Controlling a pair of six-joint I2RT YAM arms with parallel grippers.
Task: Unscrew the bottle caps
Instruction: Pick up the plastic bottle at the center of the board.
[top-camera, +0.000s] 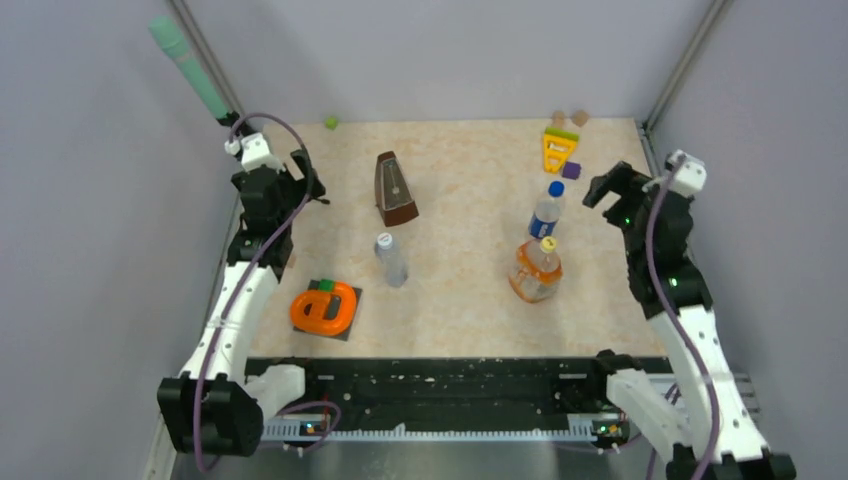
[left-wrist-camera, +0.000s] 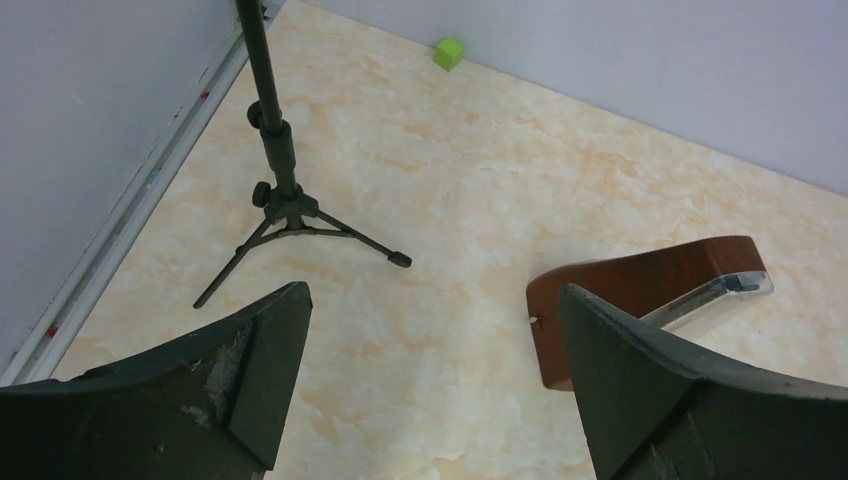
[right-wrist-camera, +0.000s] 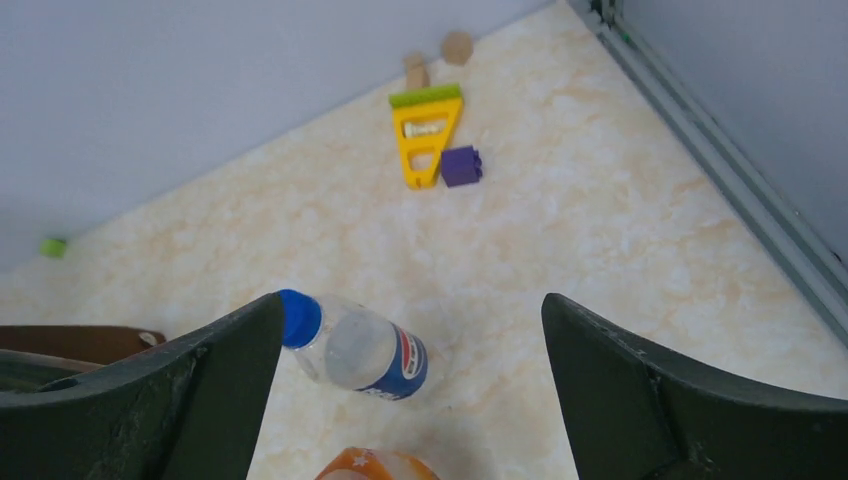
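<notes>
Three clear bottles stand upright on the table. The slim unlabelled bottle (top-camera: 391, 260) with a white cap (top-camera: 384, 240) is at centre. The slim blue-label bottle (top-camera: 545, 212) with a blue cap (top-camera: 556, 188) stands right of centre. The squat orange-tinted bottle (top-camera: 535, 270) with a yellow cap (top-camera: 548, 243) is just in front of it. My left gripper (top-camera: 305, 185) is open and empty at the far left. My right gripper (top-camera: 607, 186) is open and empty, right of the blue-label bottle (right-wrist-camera: 375, 352), whose blue cap (right-wrist-camera: 298, 318) shows beside my left finger.
A brown metronome (top-camera: 395, 188) stands behind the unlabelled bottle and shows in the left wrist view (left-wrist-camera: 640, 300). An orange ring on a dark pad (top-camera: 325, 308), a yellow triangle toy (top-camera: 557, 148), a purple block (top-camera: 571, 170), tan discs (top-camera: 579, 118), a green cube (top-camera: 330, 122), and a small tripod (left-wrist-camera: 285, 195).
</notes>
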